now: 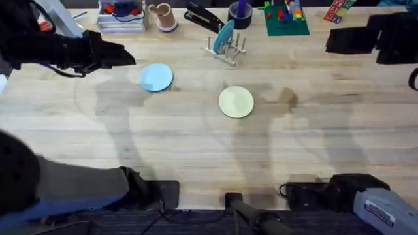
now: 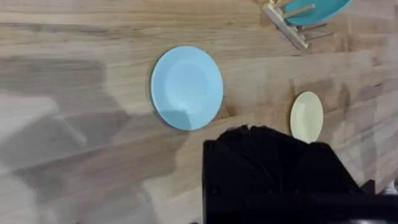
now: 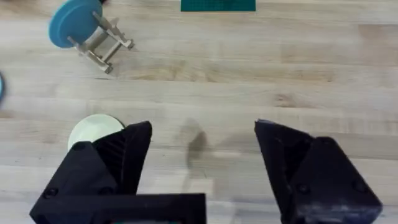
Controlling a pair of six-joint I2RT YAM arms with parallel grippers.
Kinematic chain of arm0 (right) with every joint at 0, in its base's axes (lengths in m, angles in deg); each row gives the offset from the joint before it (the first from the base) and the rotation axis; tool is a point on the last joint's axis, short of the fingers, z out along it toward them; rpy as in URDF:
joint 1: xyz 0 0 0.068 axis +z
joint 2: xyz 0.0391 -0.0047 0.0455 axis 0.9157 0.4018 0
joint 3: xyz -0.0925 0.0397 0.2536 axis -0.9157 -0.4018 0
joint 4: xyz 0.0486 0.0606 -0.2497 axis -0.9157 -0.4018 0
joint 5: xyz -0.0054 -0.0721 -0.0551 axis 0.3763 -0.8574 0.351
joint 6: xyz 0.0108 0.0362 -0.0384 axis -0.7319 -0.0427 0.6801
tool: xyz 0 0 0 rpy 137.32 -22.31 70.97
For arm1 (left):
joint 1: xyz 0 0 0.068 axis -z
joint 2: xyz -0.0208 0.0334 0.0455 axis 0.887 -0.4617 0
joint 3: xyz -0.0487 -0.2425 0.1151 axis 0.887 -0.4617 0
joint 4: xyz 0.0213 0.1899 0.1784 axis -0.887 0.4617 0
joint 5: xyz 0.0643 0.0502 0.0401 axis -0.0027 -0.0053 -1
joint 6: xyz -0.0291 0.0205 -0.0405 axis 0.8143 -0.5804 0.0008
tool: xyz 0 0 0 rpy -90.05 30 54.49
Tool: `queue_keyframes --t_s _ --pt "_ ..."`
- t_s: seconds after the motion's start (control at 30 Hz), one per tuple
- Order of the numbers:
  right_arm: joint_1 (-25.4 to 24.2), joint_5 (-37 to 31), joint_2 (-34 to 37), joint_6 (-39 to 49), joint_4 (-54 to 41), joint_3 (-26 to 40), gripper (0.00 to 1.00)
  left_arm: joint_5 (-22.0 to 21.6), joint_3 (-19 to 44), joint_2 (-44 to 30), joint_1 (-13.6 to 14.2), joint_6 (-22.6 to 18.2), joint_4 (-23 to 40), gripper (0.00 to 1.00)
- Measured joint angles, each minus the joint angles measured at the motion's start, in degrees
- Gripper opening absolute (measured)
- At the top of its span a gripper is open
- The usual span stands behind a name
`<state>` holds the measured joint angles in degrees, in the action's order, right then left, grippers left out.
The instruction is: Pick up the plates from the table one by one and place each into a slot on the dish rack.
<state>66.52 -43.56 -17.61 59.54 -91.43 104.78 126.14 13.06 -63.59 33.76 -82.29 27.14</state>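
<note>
Two plates lying flat on the table (image 1: 196, 140), one already racked: light blue plate (image 1: 157, 77) at about ten o'clock from table centre, cream-yellow plate (image 1: 236, 102) near the middle, well apart from each other. Standing on edge in the dish rack (image 1: 225, 51) at twelve o'clock, a teal-blue plate (image 1: 224, 36), with pegs on its right side apparently free. Hovering at nine o'clock of the light blue plate, near it but not touching, the left gripper (image 1: 121, 55); fingers shut, the wrist camera showing just a dark mass (image 2: 273, 168) with the blue disc ahead. Parked high at two o'clock, far from both plates, the right gripper (image 3: 202, 168), fingers spread wide and empty, cream-yellow plate (image 3: 93, 130) partly hidden behind one finger and the rack (image 3: 99, 43) beyond. Step in hand, by appearances: taking the light blue plate with the left arm. Best done by lowering one finger to the tabletop just outside the rim, the other over the plate's face, and pinching at the edge, since a thin flat disc offers nothing else to hold. Worth tilting upright before the rack, lining the plate's edge with an open gap between pegs, away from the teal one, and releasing once seated. Likely hazards: plate skidding on smooth wood, or knocking the light rack.
</note>
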Motion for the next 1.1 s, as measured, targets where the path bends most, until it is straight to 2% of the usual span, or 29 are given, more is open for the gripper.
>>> queue_keyframes --t_s 0.13,0.33,0.63,1.1 --pt "0.0 0.0 0.01 0.01 0.02 0.0 0.995 1.83 2.82 -5.13 -0.03 -1.97 -0.24 0.038" --pt "0.0 0.0 0.0 0.0 0.02 0.01 0.993 4.72 3.72 -10.92 -0.31 -4.28 -1.43 0.038" --pt "0.0 0.0 0.01 0.0 0.02 0.02 0.995 5.63 3.72 -17.78 -0.67 -6.1 -4.42 0.039" --pt "0.0 0.0 -0.01 0.0 0.02 0.02 0.993 5.81 3.74 -26.75 -0.67 -6.62 -7.16 0.039"
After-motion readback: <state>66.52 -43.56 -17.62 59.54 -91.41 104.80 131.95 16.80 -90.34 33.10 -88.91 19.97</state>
